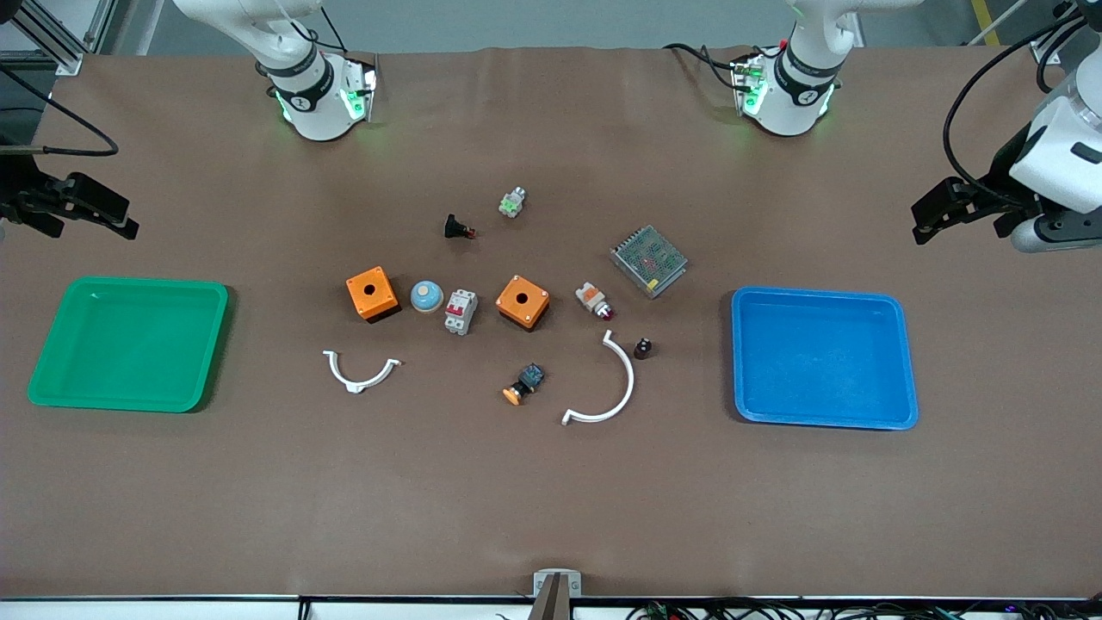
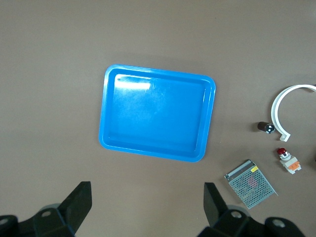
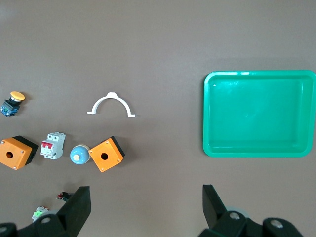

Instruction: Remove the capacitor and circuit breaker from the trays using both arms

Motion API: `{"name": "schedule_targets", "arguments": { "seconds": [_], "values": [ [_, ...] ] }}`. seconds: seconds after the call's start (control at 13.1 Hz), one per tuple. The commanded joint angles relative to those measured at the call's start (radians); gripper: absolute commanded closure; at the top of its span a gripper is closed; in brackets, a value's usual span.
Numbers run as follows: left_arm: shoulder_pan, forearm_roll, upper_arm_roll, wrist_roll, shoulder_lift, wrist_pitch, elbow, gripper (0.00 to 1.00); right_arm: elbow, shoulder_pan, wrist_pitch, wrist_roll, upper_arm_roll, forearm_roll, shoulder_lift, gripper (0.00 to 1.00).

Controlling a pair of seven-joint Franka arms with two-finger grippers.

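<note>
The capacitor (image 1: 642,348), a tiny dark stubby cylinder, stands on the brown table beside the larger white arc, between it and the blue tray; the left wrist view shows the capacitor (image 2: 265,127) too. The breaker (image 1: 461,311), a small white block with red levers, lies between the blue dome and an orange box, and the breaker (image 3: 53,145) also shows in the right wrist view. My left gripper (image 1: 925,220) (image 2: 147,195) hangs open over bare table at the left arm's end. My right gripper (image 1: 125,220) (image 3: 146,195) hangs open at the right arm's end. Both hold nothing.
A green tray (image 1: 129,344) and a blue tray (image 1: 822,357) lie at the two ends. Two orange boxes (image 1: 372,294) (image 1: 523,301), a blue dome (image 1: 426,296), two white arcs (image 1: 360,372) (image 1: 607,392), a mesh-covered unit (image 1: 648,260) and small buttons lie mid-table.
</note>
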Motion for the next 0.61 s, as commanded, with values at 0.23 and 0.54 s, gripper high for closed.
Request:
{"name": "schedule_targets", "arguments": {
  "seconds": [0.23, 0.54],
  "values": [
    [0.002, 0.004, -0.001, 0.013, 0.023, 0.001, 0.031, 0.0, 0.026, -0.011, -0.012, 0.002, 0.009, -0.012, 0.009, 0.0],
    [0.002, 0.002, -0.001, 0.014, 0.023, 0.001, 0.032, 0.0, 0.029, -0.011, -0.012, 0.002, 0.009, -0.012, 0.009, 0.0]
  ]
}}
